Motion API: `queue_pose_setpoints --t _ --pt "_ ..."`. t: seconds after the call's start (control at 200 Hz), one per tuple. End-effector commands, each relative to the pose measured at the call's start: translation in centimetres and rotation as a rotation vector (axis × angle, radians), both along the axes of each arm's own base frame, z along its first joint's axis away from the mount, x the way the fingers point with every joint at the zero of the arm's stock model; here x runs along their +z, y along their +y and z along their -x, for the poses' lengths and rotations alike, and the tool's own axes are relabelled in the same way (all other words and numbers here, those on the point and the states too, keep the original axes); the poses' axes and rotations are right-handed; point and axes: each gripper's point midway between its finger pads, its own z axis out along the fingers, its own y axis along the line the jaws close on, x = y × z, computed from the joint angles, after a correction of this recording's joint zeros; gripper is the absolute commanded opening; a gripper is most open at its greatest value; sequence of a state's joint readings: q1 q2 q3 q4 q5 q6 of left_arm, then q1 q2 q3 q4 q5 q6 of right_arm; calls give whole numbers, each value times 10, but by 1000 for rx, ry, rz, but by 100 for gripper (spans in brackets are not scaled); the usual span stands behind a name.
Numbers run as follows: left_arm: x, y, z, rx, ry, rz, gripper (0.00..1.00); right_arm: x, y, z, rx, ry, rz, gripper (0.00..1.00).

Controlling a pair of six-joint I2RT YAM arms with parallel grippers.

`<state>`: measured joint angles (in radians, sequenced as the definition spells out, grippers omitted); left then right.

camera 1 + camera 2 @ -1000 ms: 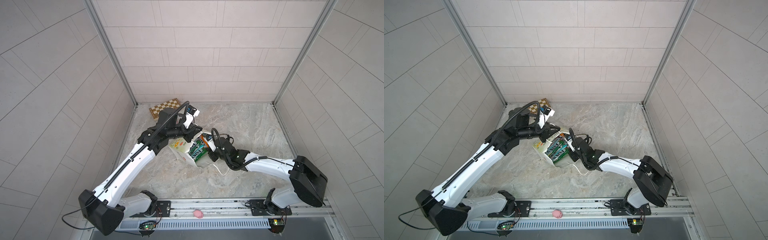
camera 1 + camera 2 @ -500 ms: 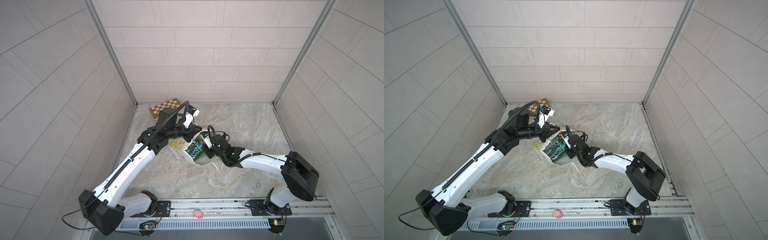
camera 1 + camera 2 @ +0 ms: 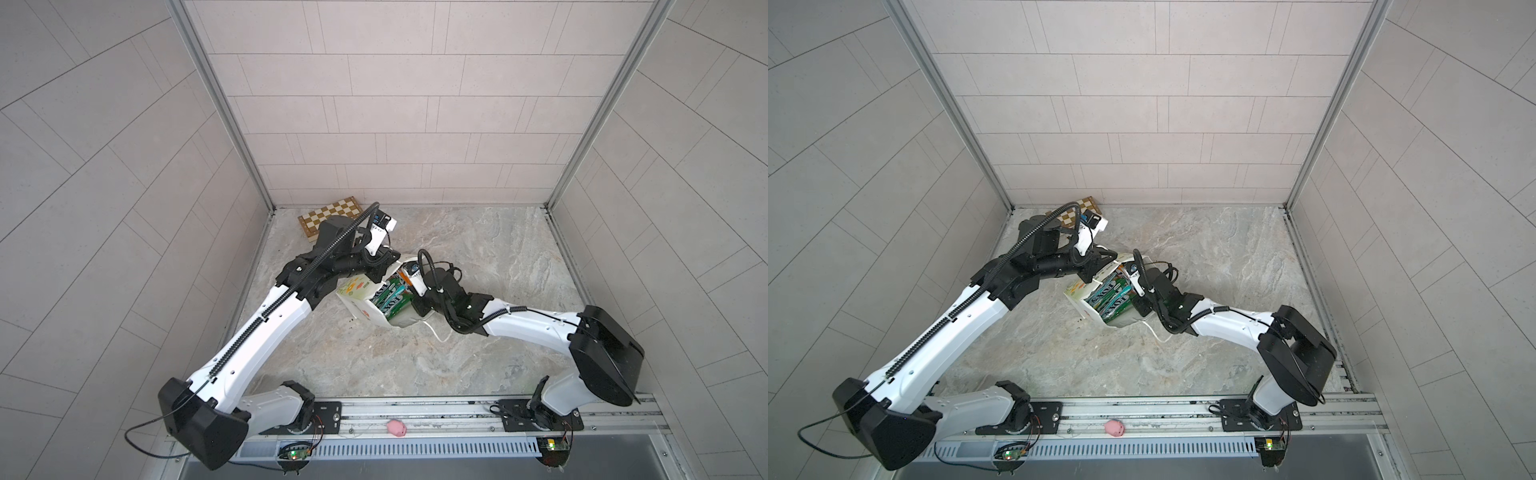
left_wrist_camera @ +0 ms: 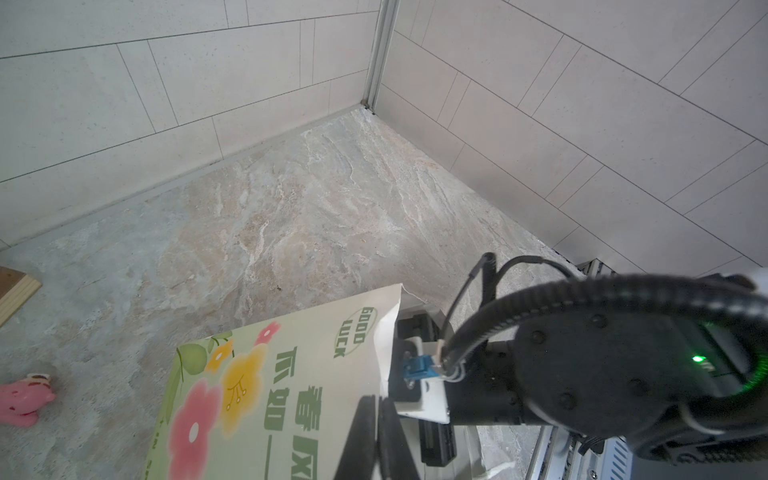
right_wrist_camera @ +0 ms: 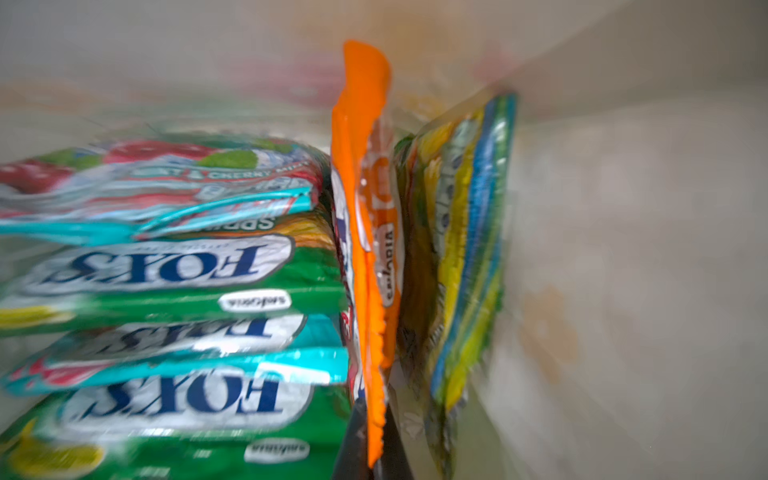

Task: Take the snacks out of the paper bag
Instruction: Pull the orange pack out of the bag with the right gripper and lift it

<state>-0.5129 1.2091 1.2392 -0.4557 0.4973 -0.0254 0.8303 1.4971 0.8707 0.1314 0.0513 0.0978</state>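
My R gripper (image 5: 374,419) has just clamped shut on the orange packet (image 5: 365,249) inside the paper bag (image 4: 249,374). L gripper (image 4: 376,409) pinches the bag rim, so I'm ready to pull the packet out.

We read "GOOD LUCK" in green on the paper bag (image 4: 291,374), lower middle of the left wrist view, beside Chinese characters. Upside down, "FOX'S" marks a green packet (image 5: 166,286); "CHERRY MINT" a teal packet (image 5: 187,183).

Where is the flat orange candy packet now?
The orange packet sits inside the white paper bag, in the right wrist view wedged between stacked teal and green packets and a yellow-green packet, pinched by the right gripper's fingers.
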Motion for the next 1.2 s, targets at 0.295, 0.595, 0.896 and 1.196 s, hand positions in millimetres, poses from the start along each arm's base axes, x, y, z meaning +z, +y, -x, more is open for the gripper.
queue_pose_setpoints --t 0.295,0.595,0.896,1.196 --pt "3 -4 3 -22 -13 -15 0 92 -37 20 -44 -165 -120 0" --pt "6 -10 9 -53 -15 -3 0 152 -78 36 -118 -299 -149 0" --pt "6 -14 12 -70 -17 0 0 212 -118 47 -224 -425 -190 0" --pt "5 -16 14 -78 -16 -1 0 249 -161 44 -405 -478 -161 0"
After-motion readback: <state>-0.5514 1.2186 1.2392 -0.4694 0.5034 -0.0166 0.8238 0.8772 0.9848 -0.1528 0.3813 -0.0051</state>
